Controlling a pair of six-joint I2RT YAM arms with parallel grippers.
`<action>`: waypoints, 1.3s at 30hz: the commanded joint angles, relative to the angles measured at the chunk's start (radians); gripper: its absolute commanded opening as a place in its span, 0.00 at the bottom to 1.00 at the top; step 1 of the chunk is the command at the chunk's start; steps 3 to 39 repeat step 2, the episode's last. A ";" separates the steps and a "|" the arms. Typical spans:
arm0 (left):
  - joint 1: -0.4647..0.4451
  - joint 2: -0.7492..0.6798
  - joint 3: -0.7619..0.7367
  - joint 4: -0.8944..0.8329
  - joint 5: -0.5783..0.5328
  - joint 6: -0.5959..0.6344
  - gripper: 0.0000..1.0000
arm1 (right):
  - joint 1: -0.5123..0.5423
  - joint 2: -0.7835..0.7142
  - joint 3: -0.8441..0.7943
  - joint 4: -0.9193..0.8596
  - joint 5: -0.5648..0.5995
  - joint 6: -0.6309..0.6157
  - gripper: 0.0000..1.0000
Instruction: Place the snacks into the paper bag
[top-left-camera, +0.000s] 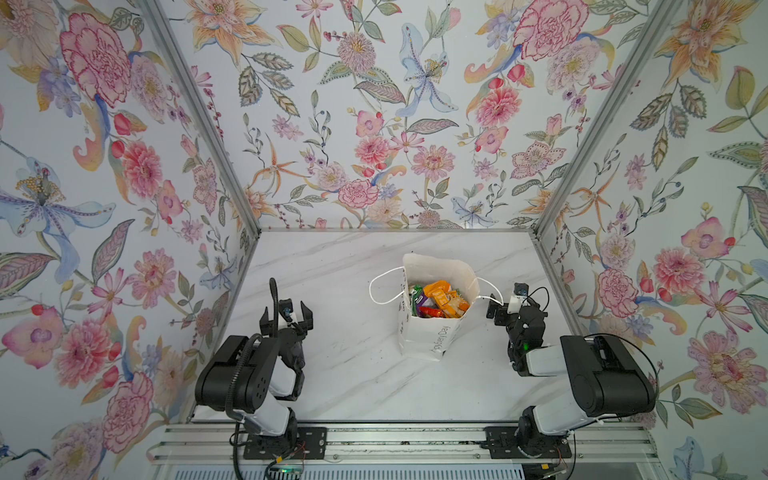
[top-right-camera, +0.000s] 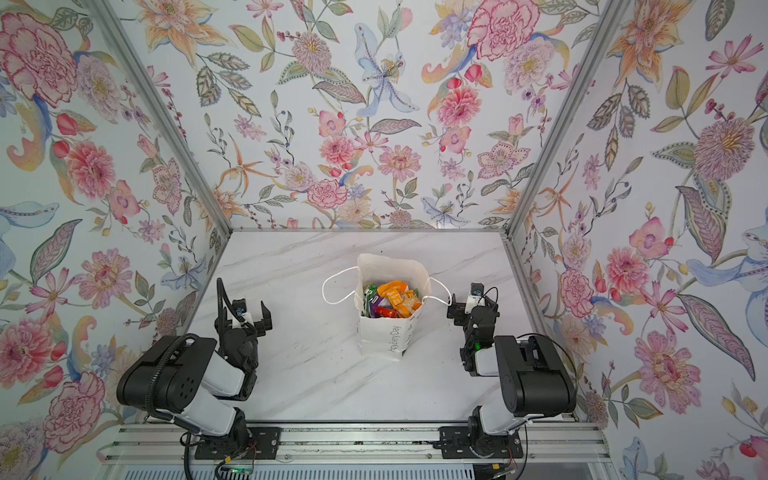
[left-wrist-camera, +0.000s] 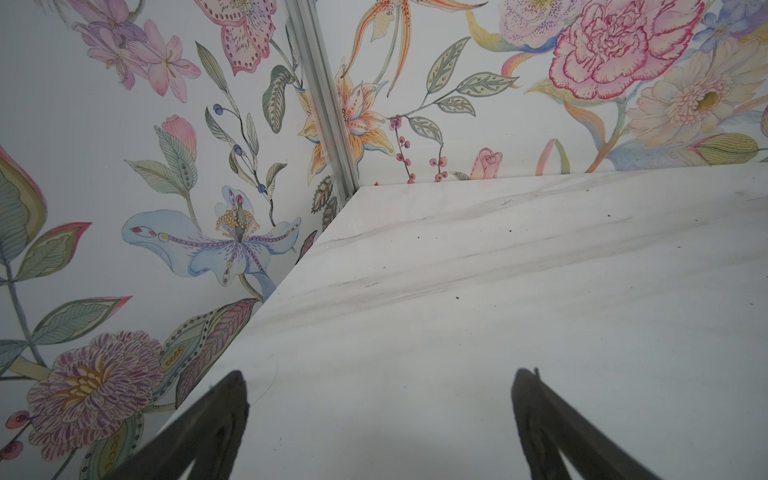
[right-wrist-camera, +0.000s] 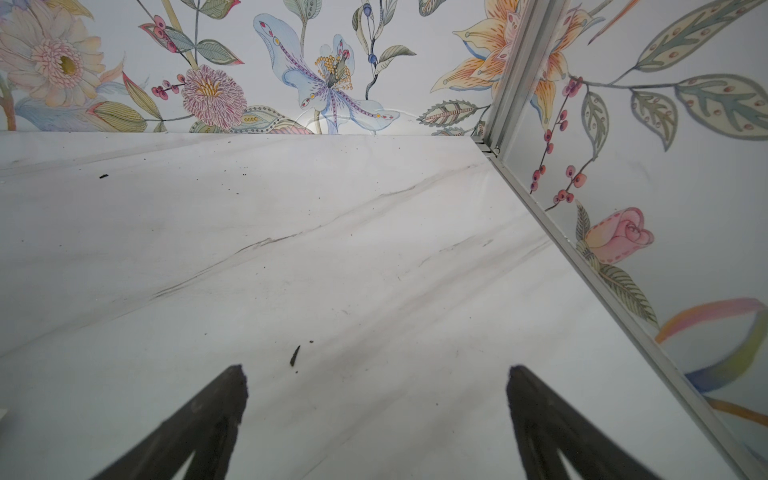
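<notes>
The bag (top-left-camera: 424, 336) stands upright in the middle of the table (top-left-camera: 353, 374), with the snacks (top-left-camera: 440, 299) heaped inside and none that I can see outside it. My left hand (left-wrist-camera: 379, 386) and right hand (right-wrist-camera: 376, 382) are both spread apart and empty. I judge the packing done. I'd park slowly, keeping the right hand clear of the cord handle (top-left-camera: 487, 286) just beside it.

paper bag (top-left-camera: 419, 337), front printed "Every Day"
</notes>
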 joint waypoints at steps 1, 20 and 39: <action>0.011 0.006 -0.004 0.160 -0.013 -0.006 0.99 | 0.002 -0.003 0.014 0.015 0.008 0.012 0.99; 0.011 0.006 -0.004 0.160 -0.013 -0.006 0.99 | 0.002 -0.003 0.013 0.017 0.007 0.013 0.99; 0.011 0.006 -0.004 0.160 -0.013 -0.006 0.99 | 0.002 -0.003 0.013 0.017 0.007 0.013 0.99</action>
